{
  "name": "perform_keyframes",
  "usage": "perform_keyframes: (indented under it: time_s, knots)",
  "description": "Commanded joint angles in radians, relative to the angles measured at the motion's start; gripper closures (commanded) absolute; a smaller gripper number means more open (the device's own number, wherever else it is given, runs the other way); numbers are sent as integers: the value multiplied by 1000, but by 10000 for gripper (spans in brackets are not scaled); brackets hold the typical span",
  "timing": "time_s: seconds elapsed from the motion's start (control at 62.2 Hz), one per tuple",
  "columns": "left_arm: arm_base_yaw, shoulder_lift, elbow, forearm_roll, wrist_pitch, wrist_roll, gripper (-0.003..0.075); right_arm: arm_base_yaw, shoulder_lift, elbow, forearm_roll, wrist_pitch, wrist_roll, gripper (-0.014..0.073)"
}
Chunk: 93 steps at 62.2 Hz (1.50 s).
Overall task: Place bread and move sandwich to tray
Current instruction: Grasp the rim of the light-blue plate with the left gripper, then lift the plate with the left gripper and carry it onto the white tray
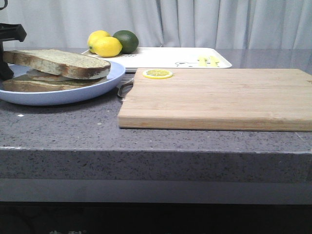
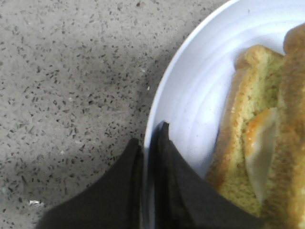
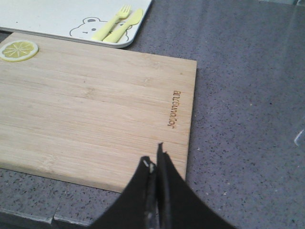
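Note:
The sandwich (image 1: pixel 53 73) lies on the round pale-blue plate (image 1: pixel 58 95) at the left of the counter. Its top slice of bread (image 1: pixel 58 62) rests tilted on the egg and the lower slice. In the left wrist view the egg (image 2: pixel 259 148) shows between the slices. My left gripper (image 2: pixel 150 136) is shut on the plate's rim (image 2: pixel 190 86), one finger inside and one outside; it shows at the front view's left edge (image 1: pixel 6 72). The white tray (image 1: pixel 170 58) lies behind. My right gripper (image 3: pixel 153 155) is shut and empty over the cutting board's near right corner.
A wooden cutting board (image 1: pixel 219 97) fills the middle and right, with a lemon slice (image 1: pixel 157 74) at its far left corner. Two lemons (image 1: pixel 107 46) and a lime (image 1: pixel 126 41) sit on the tray's left end. A metal handle (image 1: pixel 125 88) lies between plate and board.

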Motion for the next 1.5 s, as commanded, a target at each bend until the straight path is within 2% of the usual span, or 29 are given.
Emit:
perform_keyframes:
  time_s: [0.0,0.145,0.338,0.434,0.595,0.836,1.029,1.142,1.367,1.48]
  knots:
    - [21,-37,-50,14,9,9,737,1,2,-23,5,-83,-2,703]
    - [91,-37,-136,-51,107,54,737,1,2,-23,5,-83,-2,703]
    - [207,-37,-238,-418,224,228,738,1,2,-23,5,-82,-2,703]
    - [235,-37,-269,-513,268,263,738,1,2,-23,5,-82,-2,703]
    - [218,-29,-313,-534,264,266,738,1,2,-23,5,-82,-2,703]
    - [115,81,-479,-557,264,224,738,1,2,-23,5,-77,-2,703]
    - [25,272,-743,-557,278,144,738,1,2,-23,5,-77,-2,703]
    - [-10,396,-939,-559,331,100,738,1,2,-23,5,-76,-2,703]
    - [-30,651,-1305,-559,450,20,738,1,3,-20,5,-75,-2,703]
    - [-30,744,-1424,-569,459,20,738,1,3,-20,5,-75,-2,703]
